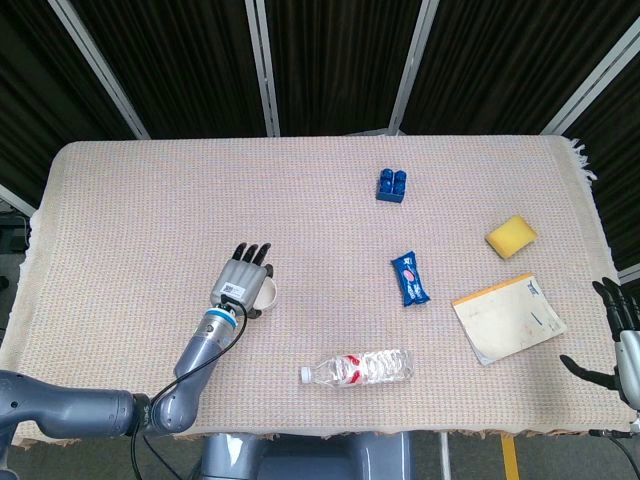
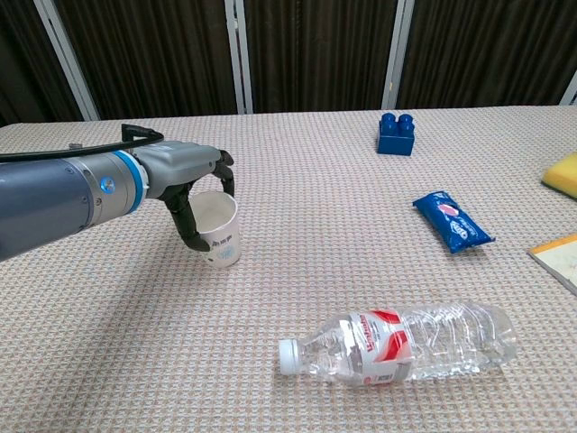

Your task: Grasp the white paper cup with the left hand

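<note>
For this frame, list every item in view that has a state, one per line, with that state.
white paper cup: upright on the table, open top, fingers around it.
left robot hand: wrapped around the cup's side.
right robot hand: open, at the table's right edge, holding nothing.
water bottle: lying on its side, cap on.
snack packet: lying flat, sealed.
notepad: closed, flat.

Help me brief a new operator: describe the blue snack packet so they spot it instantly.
On the cloth-covered table, look right of centre, between the clear bottle and the blue toy brick. The snack packet lies flat there: soft, shiny blue, with a red-and-white logo.
</note>
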`<action>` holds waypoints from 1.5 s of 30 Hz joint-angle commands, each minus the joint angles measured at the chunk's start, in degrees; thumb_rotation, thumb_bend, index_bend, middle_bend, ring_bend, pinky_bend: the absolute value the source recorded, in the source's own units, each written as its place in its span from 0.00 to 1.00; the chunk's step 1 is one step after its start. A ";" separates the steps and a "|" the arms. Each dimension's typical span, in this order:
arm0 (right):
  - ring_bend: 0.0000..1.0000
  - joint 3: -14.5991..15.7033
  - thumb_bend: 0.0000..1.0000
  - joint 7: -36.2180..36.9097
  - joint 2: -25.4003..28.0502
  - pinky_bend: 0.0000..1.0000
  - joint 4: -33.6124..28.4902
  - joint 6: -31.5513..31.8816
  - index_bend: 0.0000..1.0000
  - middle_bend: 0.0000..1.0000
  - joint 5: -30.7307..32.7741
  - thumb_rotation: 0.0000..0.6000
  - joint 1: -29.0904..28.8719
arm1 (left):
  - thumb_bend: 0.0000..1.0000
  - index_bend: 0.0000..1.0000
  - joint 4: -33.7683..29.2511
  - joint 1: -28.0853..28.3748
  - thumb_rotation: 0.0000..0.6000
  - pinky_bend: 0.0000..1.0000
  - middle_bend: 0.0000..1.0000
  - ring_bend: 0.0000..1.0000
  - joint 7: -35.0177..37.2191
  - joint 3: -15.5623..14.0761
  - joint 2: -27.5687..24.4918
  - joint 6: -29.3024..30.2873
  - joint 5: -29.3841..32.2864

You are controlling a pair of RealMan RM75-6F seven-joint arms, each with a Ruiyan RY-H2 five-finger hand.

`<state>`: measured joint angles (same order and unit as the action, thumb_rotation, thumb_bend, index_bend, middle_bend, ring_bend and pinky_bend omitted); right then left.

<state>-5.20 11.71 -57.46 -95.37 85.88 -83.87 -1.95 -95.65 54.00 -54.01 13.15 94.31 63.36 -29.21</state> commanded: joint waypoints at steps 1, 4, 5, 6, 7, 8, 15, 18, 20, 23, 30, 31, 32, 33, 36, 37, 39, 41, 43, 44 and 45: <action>0.00 0.03 0.06 -0.13 -0.03 0.00 -0.05 0.05 0.00 0.00 -0.08 1.00 0.02 | 0.16 0.41 -0.16 0.13 1.00 0.00 0.00 0.00 0.21 -0.39 -0.27 0.32 0.40; 0.00 0.08 0.06 -0.39 -0.13 0.00 -0.13 0.12 0.00 0.00 -0.21 1.00 0.03 | 0.16 0.42 -0.22 -0.01 1.00 0.00 0.00 0.00 1.25 -0.77 -0.52 0.57 0.37; 0.00 0.07 0.06 -0.49 -0.17 0.00 -0.13 0.12 0.00 0.00 -0.18 1.00 0.03 | 0.16 0.43 -0.44 -0.18 1.00 0.00 0.00 0.00 1.98 -0.79 -0.68 0.64 0.22; 0.00 0.11 0.06 -0.60 -0.24 0.00 -0.10 -0.04 0.00 0.00 -0.12 1.00 -0.02 | 0.16 0.43 -1.51 -0.98 1.00 0.00 0.00 0.00 4.41 0.08 -1.02 0.52 0.58; 0.00 0.11 0.06 -0.70 -0.28 0.00 -0.08 -0.11 0.00 0.00 -0.09 1.00 -0.05 | 0.16 0.43 -2.16 -1.35 1.00 0.00 0.00 0.00 5.50 0.13 -1.59 0.20 0.28; 0.00 0.12 0.06 -0.76 -0.30 0.00 -0.08 -0.14 0.00 0.00 -0.09 1.00 -0.06 | 0.16 0.43 -2.46 -1.55 1.00 0.00 0.00 0.00 6.18 0.16 -1.87 0.02 0.07; 0.00 0.13 0.06 -1.13 -0.34 0.00 -0.22 -0.01 0.00 0.00 -0.11 1.00 0.00 | 0.16 0.43 -4.73 -5.78 1.00 0.00 0.00 0.00 19.15 0.93 -3.38 -2.43 -5.16; 0.00 0.22 0.06 -1.42 -0.35 0.00 -0.32 -0.18 0.00 0.00 -0.03 1.00 0.00 | 0.16 0.43 -3.66 -7.58 1.00 0.00 0.00 0.00 22.16 -1.21 -4.44 -3.30 -8.22; 0.00 0.23 0.06 -1.58 -0.37 0.00 -0.39 -0.24 0.00 0.00 -0.03 1.00 -0.03 | 0.16 0.43 -2.60 -7.93 1.00 0.00 0.00 0.00 22.29 -2.63 -5.31 -4.14 -8.82; 0.00 0.20 0.06 -1.62 -0.36 0.00 -0.50 -0.18 0.00 0.00 -0.05 1.00 -0.02 | 0.16 0.43 -1.30 -8.12 1.00 0.00 0.00 0.00 21.85 -4.06 -6.15 -4.66 -9.28; 0.00 0.28 0.06 -2.09 -0.49 0.00 -0.61 -0.29 0.00 0.00 -0.11 1.00 -0.07 | 0.16 0.38 0.27 -8.16 1.00 0.00 0.00 0.00 21.22 -6.14 -8.79 -6.71 -8.03; 0.00 0.27 0.06 -2.12 -0.52 0.00 -0.62 -0.22 0.00 0.00 -0.16 1.00 -0.06 | 0.16 0.35 0.27 -8.10 1.00 0.00 0.00 0.00 21.17 -6.27 -9.27 -6.97 -7.74; 0.00 0.26 0.06 -2.15 -0.56 0.00 -0.61 -0.18 0.00 0.00 -0.17 1.00 -0.07 | 0.16 0.32 0.26 -8.05 1.00 0.00 0.00 0.00 21.17 -6.31 -9.56 -7.03 -7.68; 0.00 0.26 0.06 -2.20 -0.60 0.00 -0.62 -0.19 0.00 0.00 -0.21 1.00 -0.08 | 0.16 0.30 0.26 -7.97 1.00 0.00 0.00 0.00 21.11 -6.33 -9.85 -6.99 -7.64; 0.00 0.35 0.06 -2.41 -0.63 0.00 -0.72 -0.14 0.00 0.00 -0.41 1.00 -0.08 | 0.16 0.20 -0.57 -7.26 1.00 0.00 0.00 0.00 20.31 -6.19 -10.43 -7.00 -7.04; 0.00 0.36 0.06 -2.44 -0.63 0.00 -0.76 -0.10 0.00 0.00 -0.44 1.00 -0.07 | 0.16 0.18 -0.91 -7.01 1.00 0.00 0.00 0.00 19.80 -6.24 -10.54 -6.88 -6.53; 0.00 0.31 0.06 -2.43 -0.63 0.00 -0.80 0.08 0.00 0.00 -0.45 1.00 0.00 | 0.16 0.15 -2.05 -6.16 1.00 0.00 0.00 0.00 17.93 -6.50 -10.73 -6.42 -5.13; 0.00 0.28 0.06 -2.23 -0.58 0.00 -0.77 0.20 0.00 0.00 -0.42 1.00 0.06 | 0.16 0.12 -2.78 -5.42 1.00 0.00 0.00 0.00 16.48 -6.70 -10.51 -5.67 -4.82; 0.00 0.24 0.06 -2.12 -0.56 0.00 -0.72 0.19 0.00 0.00 -0.35 1.00 0.06 | 0.16 0.12 -3.16 -4.84 1.00 0.00 0.00 0.00 15.40 -6.84 -10.27 -5.17 -4.47; 0.00 0.23 0.06 -2.05 -0.53 0.00 -0.70 0.19 0.00 0.00 -0.35 1.00 0.07 | 0.16 0.12 -3.29 -4.46 1.00 0.00 0.00 0.00 14.70 -6.91 -10.09 -4.82 -4.12; 0.00 0.23 0.06 -1.98 -0.50 0.00 -0.70 0.21 0.00 0.00 -0.37 1.00 0.08 | 0.16 0.13 -3.35 -4.13 1.00 0.00 0.00 0.00 13.97 -7.03 -9.89 -4.47 -3.85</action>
<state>-4.97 9.71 -57.98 -96.08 86.09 -84.23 -1.88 -98.70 49.32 -39.28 6.32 84.13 58.36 -33.53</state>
